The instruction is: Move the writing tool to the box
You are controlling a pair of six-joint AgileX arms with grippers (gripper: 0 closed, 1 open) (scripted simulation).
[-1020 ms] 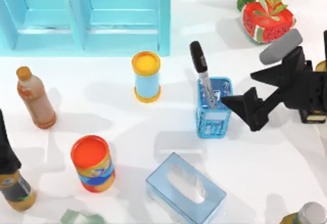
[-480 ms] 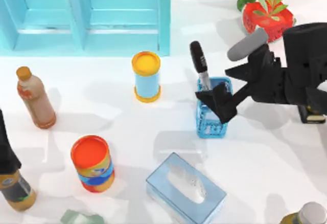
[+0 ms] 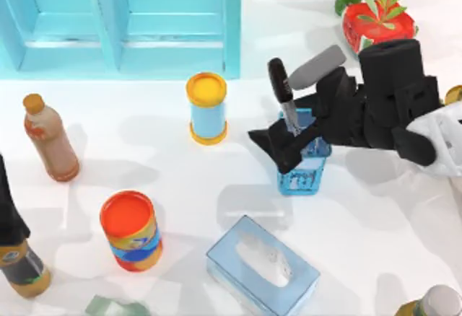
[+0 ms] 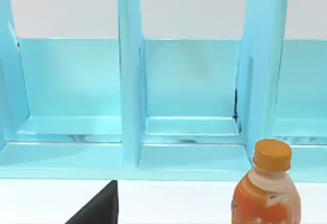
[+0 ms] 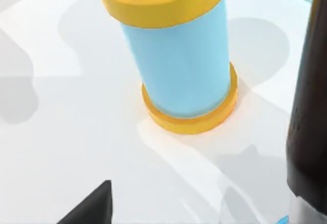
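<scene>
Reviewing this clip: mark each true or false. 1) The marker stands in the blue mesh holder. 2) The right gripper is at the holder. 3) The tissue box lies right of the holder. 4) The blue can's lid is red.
1) True: the marker stands cap-up in the blue mesh holder.
2) True: the right gripper is at it.
3) False: the tissue box lies nearer the camera's bottom edge, below the holder.
4) False: the blue can has a yellow lid.

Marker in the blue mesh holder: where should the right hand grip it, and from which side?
Grip the marker on its thick black cap, coming from the table's right. It stands nearly upright in the mesh holder, barrel sunk inside, and the right hand is already beside it.
</scene>
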